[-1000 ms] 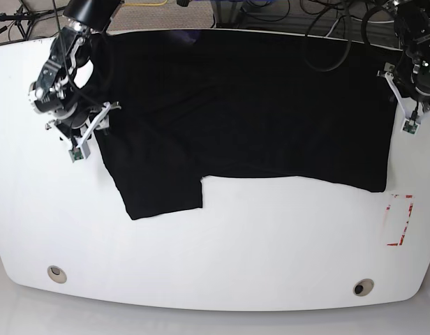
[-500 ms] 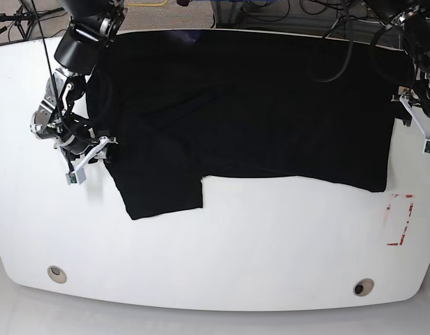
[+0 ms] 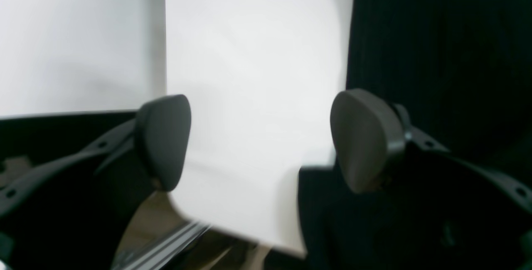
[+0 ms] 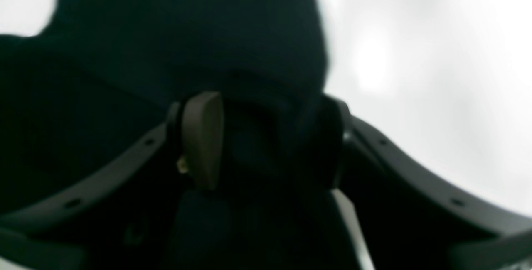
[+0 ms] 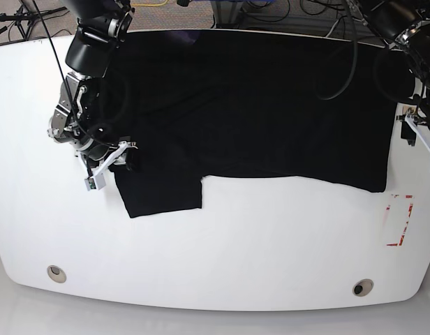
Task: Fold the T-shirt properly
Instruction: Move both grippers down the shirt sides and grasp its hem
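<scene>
bright even overhead light, base view sharp, both wrist views blurred, soft shadows

Black T-shirt (image 5: pixel 257 112) spread flat on white table (image 5: pixel 222 258); right gripper (image 5: pixel 124 159) at sleeve edge.

1. One large black soft-cloth T-shirt (image 5: pixel 257 112), spread flat.
2. Two robot grippers: the right gripper (image 5: pixel 121 157) and the left gripper (image 5: pixel 419 139).
3. One white rounded table (image 5: pixel 222 251).
4. Two small round metal-ringed holes (image 5: pixel 56 273) in it.
5. One red-outlined rectangular marking (image 5: pixel 400 220) below the left gripper.
</scene>
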Robot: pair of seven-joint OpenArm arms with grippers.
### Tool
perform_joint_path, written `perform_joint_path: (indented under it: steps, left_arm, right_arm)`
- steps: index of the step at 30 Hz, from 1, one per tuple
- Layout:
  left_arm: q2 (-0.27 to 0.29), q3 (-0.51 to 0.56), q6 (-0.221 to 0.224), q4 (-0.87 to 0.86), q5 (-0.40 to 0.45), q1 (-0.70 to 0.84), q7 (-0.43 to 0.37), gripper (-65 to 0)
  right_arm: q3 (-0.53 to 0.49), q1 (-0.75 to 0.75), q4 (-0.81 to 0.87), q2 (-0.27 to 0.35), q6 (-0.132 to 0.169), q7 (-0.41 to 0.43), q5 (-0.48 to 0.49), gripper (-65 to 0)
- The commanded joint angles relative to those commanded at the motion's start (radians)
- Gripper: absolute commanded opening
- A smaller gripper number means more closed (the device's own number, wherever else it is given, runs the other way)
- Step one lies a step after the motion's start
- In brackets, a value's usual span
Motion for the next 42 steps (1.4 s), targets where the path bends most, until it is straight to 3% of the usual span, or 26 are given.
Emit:
perform_joint_path:
  steps: [3,6,8,15,21,34,37,40,42]
  left_arm:
    - [-0.002,0.017,0.058,-0.106,0.000,-0.052,-0.089,-12.6]
    - [-0.023,0.057,0.081,-0.203,0.000,-0.100,-0.150,-12.6]
    - [-0.038,0.089,0.097,-0.278,-0.002,-0.138,-0.186,-12.6]
    - [-0.044,0.137,0.230,-0.615,-0.002,-0.281,-0.319,-12.6]
    - [-0.052,0.137,0.233,-0.876,-0.002,-0.359,-0.434,-12.6]
    - [-0.023,0.140,0.232,-0.982,-0.006,-0.381,-0.450,-13.2]
    - [-0.023,0.190,0.232,-0.985,-0.006,-0.381,-0.450,-13.5]
    - [-0.021,0.239,0.232,-0.985,-0.008,-0.381,-0.450,-20.3]
    - [-0.020,0.253,0.232,-0.982,-0.008,-0.381,-0.451,-32.4]
  right_arm:
    - [0.000,0.000,0.000,0.000,0.000,0.000,0.002,-53.7]
    - [0.000,0.000,0.000,0.000,0.000,0.002,0.002,-61.4]
    - [-0.002,0.000,0.000,0.002,0.000,0.002,0.002,-61.8]
    - [-0.002,0.000,0.000,0.006,0.000,0.002,0.000,-61.8]
    - [-0.002,0.000,0.000,0.005,0.000,0.003,0.000,-61.8]
    - [-0.002,0.000,0.000,0.003,0.000,0.003,0.002,-62.0]
    - [-0.002,0.000,0.000,0.003,0.000,0.003,0.002,-62.1]
    - [-0.002,0.000,0.000,0.003,0.000,0.005,0.002,-62.1]
    - [-0.002,0.000,0.002,0.003,0.000,0.005,0.002,-62.1]
